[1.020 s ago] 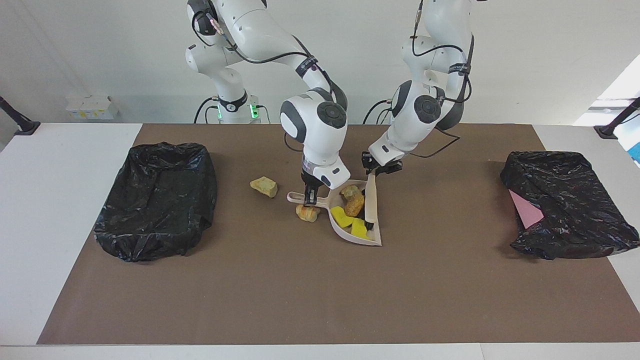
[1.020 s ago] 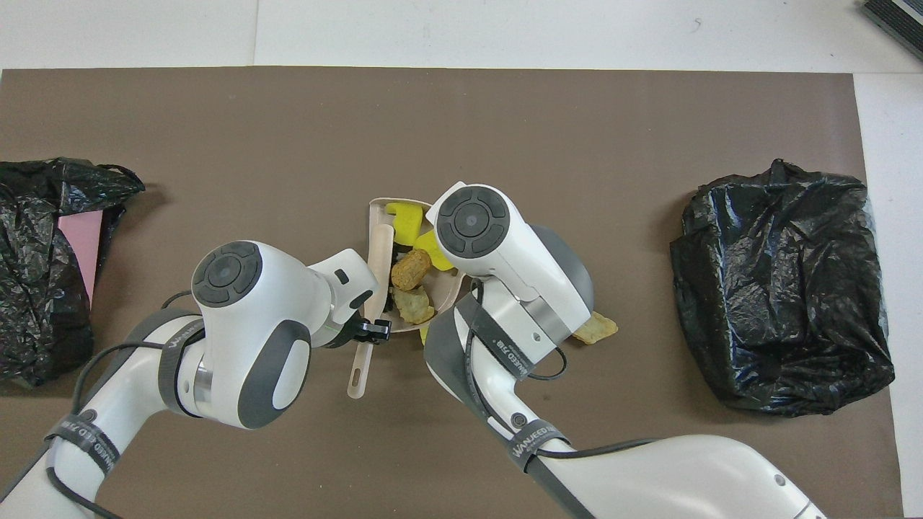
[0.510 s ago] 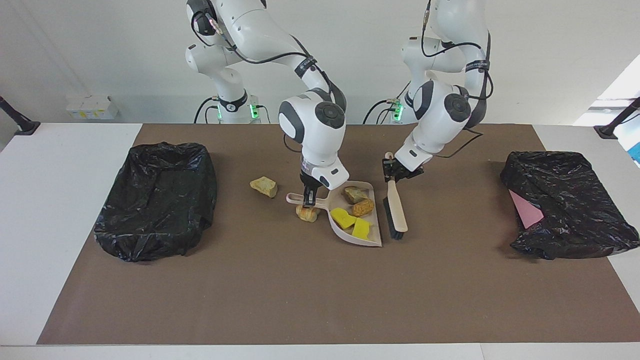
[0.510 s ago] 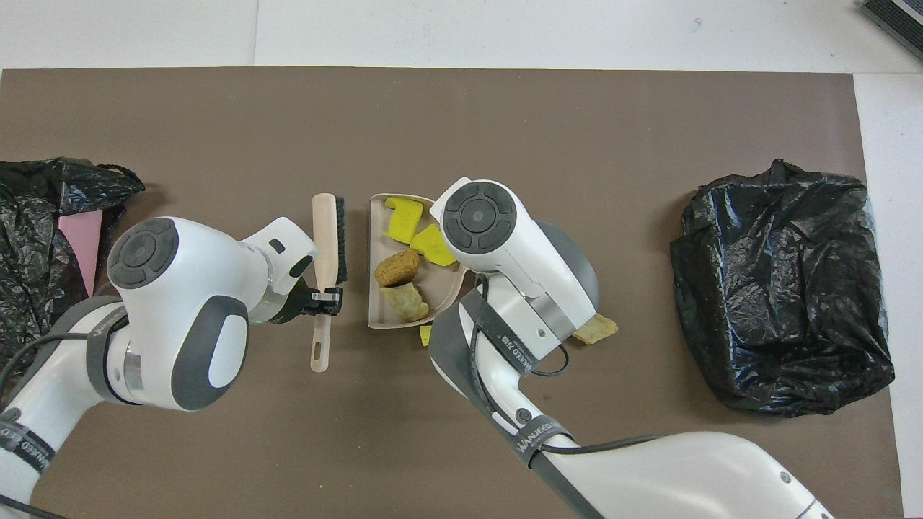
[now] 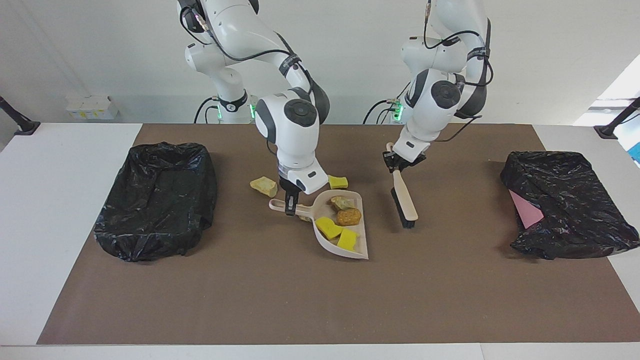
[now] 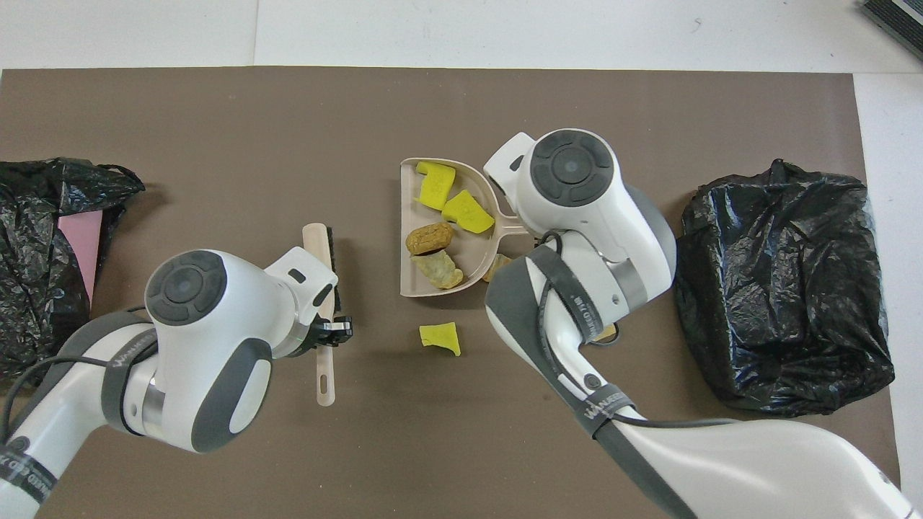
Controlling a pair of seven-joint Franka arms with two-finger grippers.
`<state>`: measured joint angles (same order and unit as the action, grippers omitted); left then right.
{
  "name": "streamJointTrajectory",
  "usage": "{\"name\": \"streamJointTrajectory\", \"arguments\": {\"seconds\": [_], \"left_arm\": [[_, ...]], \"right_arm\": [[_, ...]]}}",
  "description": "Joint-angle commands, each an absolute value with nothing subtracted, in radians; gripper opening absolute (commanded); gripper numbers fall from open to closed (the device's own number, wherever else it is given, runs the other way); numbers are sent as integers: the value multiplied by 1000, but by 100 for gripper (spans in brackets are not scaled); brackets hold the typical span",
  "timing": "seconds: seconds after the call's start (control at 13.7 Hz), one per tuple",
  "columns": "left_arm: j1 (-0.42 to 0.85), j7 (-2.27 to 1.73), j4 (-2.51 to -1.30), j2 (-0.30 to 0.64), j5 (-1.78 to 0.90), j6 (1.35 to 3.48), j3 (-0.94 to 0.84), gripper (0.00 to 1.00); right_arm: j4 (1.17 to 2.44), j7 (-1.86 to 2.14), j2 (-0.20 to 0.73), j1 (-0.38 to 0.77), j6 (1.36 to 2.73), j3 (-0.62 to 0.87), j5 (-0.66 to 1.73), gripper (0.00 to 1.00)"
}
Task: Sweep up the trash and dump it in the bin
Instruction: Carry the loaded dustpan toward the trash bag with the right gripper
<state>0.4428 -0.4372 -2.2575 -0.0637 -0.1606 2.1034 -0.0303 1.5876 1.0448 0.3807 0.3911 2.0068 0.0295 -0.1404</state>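
Right fingers point(image 5: 290, 206) have lifted the gripped dustpan point(image 5: 345, 235); left fingers point(image 5: 398, 168) have drawn back the clutched brush point(image 5: 405, 200).

Beige plastic dustpan point(image 5: 345, 239) point(image 6: 414, 238), tilted, carries four chunks: two bright yellow sponge bits point(image 5: 327, 227) point(image 6: 435, 185) at one side, an orange-brown bread-like roll point(image 5: 348, 216) point(image 6: 428, 238) and a greenish-beige lump point(image 5: 341, 202) point(image 6: 438, 267) at the other. Loose on the brown mat – one yellow sponge bit point(image 5: 338, 182) point(image 6: 440, 337) and a pale beige lump point(image 5: 263, 186), both nearer the robots than the pan. Another lump peeks from under the pan point(image 5: 303, 216) – mostly hidden.
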Motion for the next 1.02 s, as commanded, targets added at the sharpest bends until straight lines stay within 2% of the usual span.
{"name": "streamJointTrajectory", "arguments": {"seconds": [0.0, 0.36, 0.73, 0.8, 0.87, 0.95], "left_arm": [[553, -572, -2371, -178, -133, 2102, -26, 0], [777, -806, -2469, -230, -133, 2128, -31, 0], [905, -899, -2597, -236, -135, 2301, -32, 0], [900, -890, -2592, -230, -135, 2299, -31, 13], [888, -879, -2579, -221, -135, 2298, -29, 75], [876, -879, -2559, -209, -137, 2295, -28, 100]], "right_arm": [[1603, 1198, 305, 292, 1958, 43, -69, 0], [1601, 1327, 223, 155, 1878, 41, -41, 0], [1601, 1517, 143, -39, 1793, 40, -41, 0], [1603, 1579, 132, -90, 1793, 41, -38, 0], [1603, 1636, 130, -142, 1793, 41, -22, 0], [1603, 1702, 129, -191, 1793, 40, 1, 0]]}}
